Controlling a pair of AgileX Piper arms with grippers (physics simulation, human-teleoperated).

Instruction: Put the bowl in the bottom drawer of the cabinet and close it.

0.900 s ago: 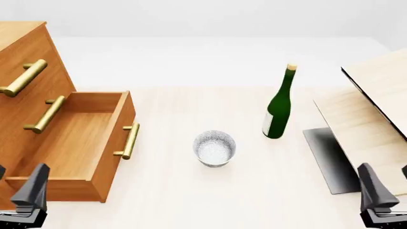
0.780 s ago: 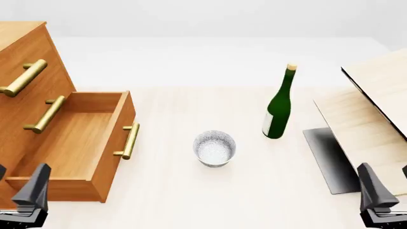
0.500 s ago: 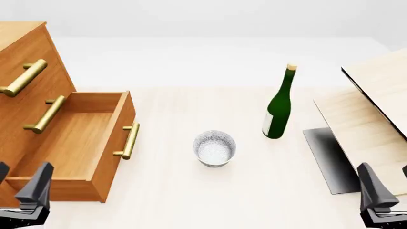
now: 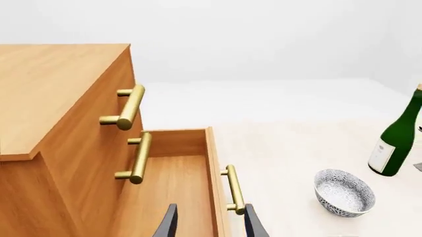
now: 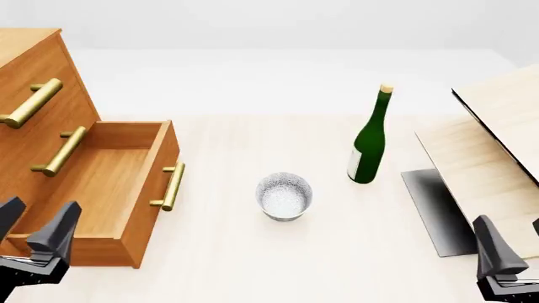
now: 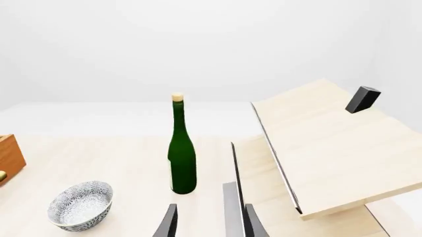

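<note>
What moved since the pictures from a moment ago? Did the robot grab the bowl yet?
Not yet. Only the left hand moved: in the front view it slid a little toward the middle and now shows both fingers, open, near the front of the open bottom drawer. Nothing was grabbed or let go. The bowl, the bottle, the cabinet and the right hand stayed put.
</note>
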